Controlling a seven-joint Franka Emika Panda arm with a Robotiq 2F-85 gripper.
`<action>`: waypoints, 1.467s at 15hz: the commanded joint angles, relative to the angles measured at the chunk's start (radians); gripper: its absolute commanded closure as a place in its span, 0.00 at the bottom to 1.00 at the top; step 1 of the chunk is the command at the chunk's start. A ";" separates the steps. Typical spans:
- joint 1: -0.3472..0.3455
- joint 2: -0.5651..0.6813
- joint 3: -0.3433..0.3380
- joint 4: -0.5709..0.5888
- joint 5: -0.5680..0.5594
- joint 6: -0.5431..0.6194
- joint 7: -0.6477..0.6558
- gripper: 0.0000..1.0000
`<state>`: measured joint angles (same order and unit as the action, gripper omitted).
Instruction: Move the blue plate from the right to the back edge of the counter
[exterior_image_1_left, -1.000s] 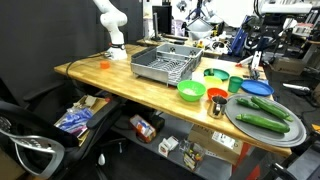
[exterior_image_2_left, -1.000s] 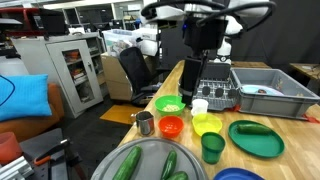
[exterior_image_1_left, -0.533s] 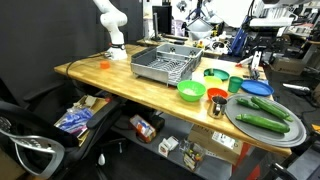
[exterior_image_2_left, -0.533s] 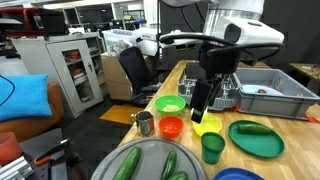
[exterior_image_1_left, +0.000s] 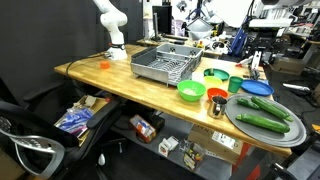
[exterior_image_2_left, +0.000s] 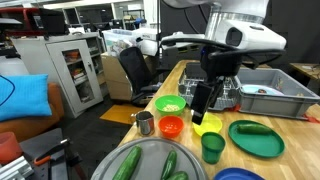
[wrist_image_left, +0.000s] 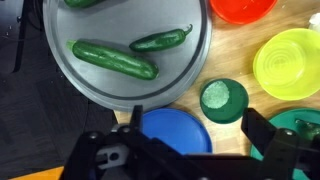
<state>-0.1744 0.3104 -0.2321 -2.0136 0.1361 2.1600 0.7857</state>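
- We see the round bright-blue plastic plate (wrist_image_left: 176, 131) lying flat on the long light-brown wooden surface (exterior_image_1_left: 95, 78), just beside the rim of the large grey round tray (wrist_image_left: 60, 60) and near the small green cup (wrist_image_left: 222, 98).
- In an exterior view the blue plate (exterior_image_1_left: 257, 88) sits at the crowded end of the surface, behind the grey tray (exterior_image_1_left: 240, 112).
- The gripper (wrist_image_left: 172, 132) hangs in the air above this plate with its jaws spread wide, grasping nothing. In the wrist view we see the plate between the two dark fingers (wrist_image_left: 268, 133).
- The grey tray holds long green vegetables: a cucumber (wrist_image_left: 113, 59), a slimmer pepper-like one (wrist_image_left: 160, 40) and a third (wrist_image_left: 85, 3) cut off by the picture's edge.
- The bright green bowl (exterior_image_2_left: 171, 104) holds something pale that we cannot make out.
- The flat green plate (exterior_image_2_left: 262, 142) carries one dark green vegetable (exterior_image_2_left: 251, 128).
- A red bowl (exterior_image_2_left: 171, 126) and a yellow bowl (exterior_image_2_left: 207, 124) stand side by side between the green bowl and the green cup.
- The grey metal dish rack (exterior_image_1_left: 165, 66) stands mid-surface. It looks empty.
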 joint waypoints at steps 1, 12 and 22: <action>-0.023 0.082 -0.013 0.079 0.055 0.006 0.020 0.00; -0.066 0.416 -0.017 0.354 0.083 0.091 0.012 0.00; -0.104 0.612 -0.003 0.549 0.115 0.071 -0.007 0.00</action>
<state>-0.2542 0.8762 -0.2511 -1.5394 0.2387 2.2723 0.8010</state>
